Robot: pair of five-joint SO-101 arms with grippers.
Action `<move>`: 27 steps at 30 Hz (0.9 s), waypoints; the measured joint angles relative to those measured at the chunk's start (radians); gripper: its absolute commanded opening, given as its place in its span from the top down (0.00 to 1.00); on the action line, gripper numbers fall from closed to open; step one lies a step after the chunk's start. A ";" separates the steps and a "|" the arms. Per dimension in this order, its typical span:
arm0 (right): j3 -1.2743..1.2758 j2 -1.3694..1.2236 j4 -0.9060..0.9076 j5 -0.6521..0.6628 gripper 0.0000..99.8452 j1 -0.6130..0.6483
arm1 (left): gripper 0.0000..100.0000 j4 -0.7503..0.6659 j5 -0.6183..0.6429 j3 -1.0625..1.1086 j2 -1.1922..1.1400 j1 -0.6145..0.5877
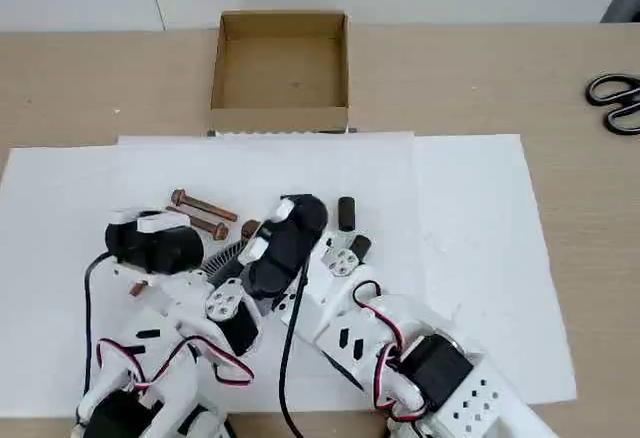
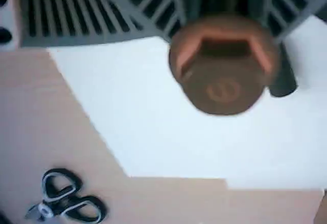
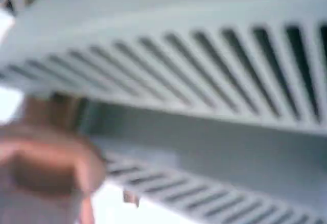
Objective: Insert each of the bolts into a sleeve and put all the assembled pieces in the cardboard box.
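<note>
**A copper bolt (image 2: 223, 68) pinched in your left tool (image 1: 246, 240)**

Your left tool pinches the copper bolt just beside the right tool (image 1: 268, 248), whose state you cannot tell. Spare bolts (image 1: 203, 204) and black sleeves (image 1: 346, 213) lie on white paper (image 1: 470, 218), the cardboard box (image 1: 280, 118) well apart. The copper bolt looks light, stiff, slick: hold its shank near the head.

Copper-brown on the hex-headed metal bolts (image 1: 205, 205), matte black on the short cylindrical sleeves (image 1: 346, 213). Plain tan on the open cardboard box (image 1: 280, 119), white on the flat paper sheet (image 1: 470, 218), pale wood-beige on the bench (image 1: 470, 78), black on the loop-handled scissors (image 1: 615, 103).
</note>
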State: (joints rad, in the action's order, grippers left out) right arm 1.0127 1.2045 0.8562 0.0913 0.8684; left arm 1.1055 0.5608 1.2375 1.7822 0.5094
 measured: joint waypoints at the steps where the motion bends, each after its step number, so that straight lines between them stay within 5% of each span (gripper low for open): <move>1: 0.002 0.000 -0.002 0.005 1.00 0.002 | 1.00 0.014 -0.006 -0.005 0.002 0.000; 6: 0.005 0.000 -0.002 0.009 1.00 0.002 | 0.97 0.028 -0.023 -0.006 0.002 0.000; 12: 0.005 0.000 -0.002 0.011 1.00 0.000 | 0.77 0.018 -0.048 -0.003 0.002 0.000; 27: 0.000 0.005 -0.023 0.014 1.00 -0.012 | 0.76 0.023 -0.190 -0.058 0.000 -0.078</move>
State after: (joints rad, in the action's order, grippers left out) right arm 1.0127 1.2091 0.8332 0.1051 0.8562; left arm 1.1285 0.3705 1.1792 1.7822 0.4312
